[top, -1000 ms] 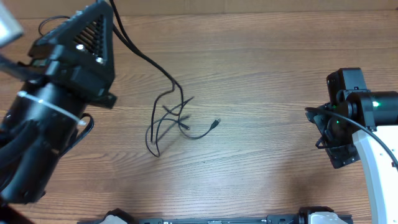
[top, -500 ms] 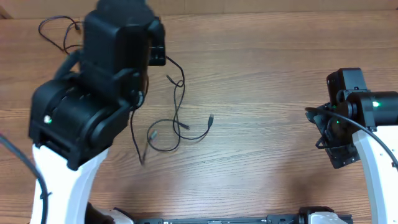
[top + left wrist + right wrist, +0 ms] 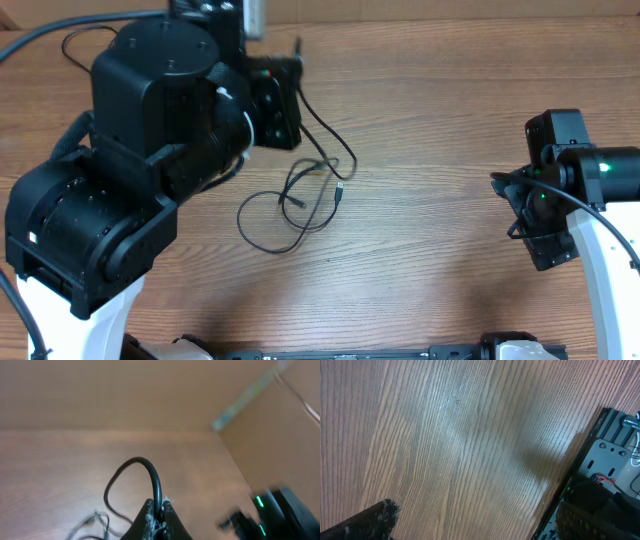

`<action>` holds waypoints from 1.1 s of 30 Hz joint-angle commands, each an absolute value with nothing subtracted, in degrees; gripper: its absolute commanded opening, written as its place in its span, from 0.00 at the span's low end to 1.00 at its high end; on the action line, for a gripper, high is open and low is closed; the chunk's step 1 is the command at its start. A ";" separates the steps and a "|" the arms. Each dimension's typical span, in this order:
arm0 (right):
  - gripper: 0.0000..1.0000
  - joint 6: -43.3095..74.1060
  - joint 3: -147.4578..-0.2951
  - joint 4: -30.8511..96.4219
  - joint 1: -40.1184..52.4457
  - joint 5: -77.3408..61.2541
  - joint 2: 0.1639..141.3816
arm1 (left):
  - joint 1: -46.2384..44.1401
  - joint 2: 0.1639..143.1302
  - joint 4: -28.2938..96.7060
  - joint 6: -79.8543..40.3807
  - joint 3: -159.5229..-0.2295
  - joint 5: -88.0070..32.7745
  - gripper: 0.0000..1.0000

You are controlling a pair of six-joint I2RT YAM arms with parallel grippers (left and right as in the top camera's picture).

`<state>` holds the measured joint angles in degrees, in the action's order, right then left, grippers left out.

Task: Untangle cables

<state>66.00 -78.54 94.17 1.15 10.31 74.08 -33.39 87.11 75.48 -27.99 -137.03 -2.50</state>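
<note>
Standing at the tabletop [image 3: 430,250], I report as follows, from left to right.

Left side: the left hand [image 3: 159,512] is clamped tight on one black cord [image 3: 142,460], which arches up out of the fingertips [image 3: 150,516] and drops away toward the wood. From overhead the left arm [image 3: 150,150] bulks over the back-left of the surface, with the hand itself in view. At the far back-left corner lies a thin dark loop [image 3: 72,40]; I cannot tell whether it belongs to the job.

Centre: the cables [image 3: 295,200] lie loose in open loops on the wood, just in front of the left arm. Strands cross one another at a small knot of overlaps, and a plug end [image 3: 340,193] sits beside that crossing. The gripped strand runs down from the arm into this same cluster.

Right side: the right hand [image 3: 480,517] has its jaws spread wide, nothing between them, only bare wood below. The right arm [image 3: 565,185] stands well apart from the cords.

Assessment: one strand is seized, which I judge an early step. The cords are not yet separated. Left to do: draw the strand clear of the crossings, and lay each cord apart.
</note>
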 commanded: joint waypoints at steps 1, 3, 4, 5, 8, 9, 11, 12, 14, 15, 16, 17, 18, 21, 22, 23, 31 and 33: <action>1.00 66.35 -79.90 94.19 0.93 10.41 73.14 | -33.85 86.76 76.07 -24.18 -137.80 -14.00 0.04; 1.00 66.35 -79.90 94.19 0.95 10.44 73.14 | -33.71 86.32 75.50 -24.21 -137.80 -13.28 0.04; 1.00 66.35 -79.90 94.19 0.95 10.44 73.14 | -33.65 86.06 74.96 -24.23 -137.80 -12.03 0.04; 1.00 66.35 -79.90 94.19 0.95 10.41 73.14 | -33.63 85.36 73.45 -25.50 -137.80 -9.98 0.04; 1.00 66.35 -79.90 94.19 0.95 10.41 73.14 | -33.63 83.83 68.77 -31.22 -137.80 -11.92 0.04; 1.00 66.35 -79.90 94.19 0.95 10.44 73.14 | -33.63 83.35 67.02 -33.30 -137.80 -12.84 0.04; 1.00 66.35 -79.90 94.19 0.95 10.44 73.14 | -33.63 81.97 62.54 -38.92 -137.80 -14.83 0.04; 1.00 66.35 -79.90 94.19 0.95 10.44 73.14 | -33.63 81.41 61.06 -41.04 -137.80 -15.62 0.04; 1.00 66.35 -79.90 94.19 0.93 10.44 73.14 | -33.63 80.18 58.96 -44.07 -137.80 -16.64 0.04; 1.00 66.35 -79.90 94.19 0.93 10.44 73.14 | -33.63 79.72 58.85 -44.14 -137.80 -16.53 0.04; 1.00 66.35 -79.90 94.19 0.95 10.44 73.14 | -33.63 79.37 59.18 -43.44 -137.80 -15.64 0.04; 1.00 66.35 -79.90 94.19 0.95 10.44 73.14 | -33.63 79.26 60.10 -42.26 -137.80 -13.96 0.04; 1.00 66.35 -79.90 94.19 0.95 10.41 73.14 | -33.63 79.26 61.71 -42.48 -137.80 -11.40 0.04; 1.00 66.35 -79.90 94.19 0.95 10.41 73.14 | -33.61 79.33 61.25 -47.81 -137.80 -11.75 0.04; 1.00 66.35 -79.90 94.19 0.95 10.44 73.14 | -33.63 79.31 59.35 -50.63 -137.80 -12.91 0.04; 1.00 66.35 -79.90 94.19 0.95 10.44 73.14 | -33.63 79.29 56.21 -53.10 -137.80 -14.33 0.04; 1.00 66.35 -79.90 94.19 0.95 10.41 73.14 | -33.63 78.19 30.33 -55.51 -137.80 -15.00 0.04; 1.00 66.35 -79.90 94.19 0.95 10.44 73.14 | -33.63 78.19 29.74 -57.28 -137.80 -13.82 0.04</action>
<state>65.98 -78.54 94.19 1.15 10.31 74.08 -33.41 79.00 30.74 -54.02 -137.03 -14.76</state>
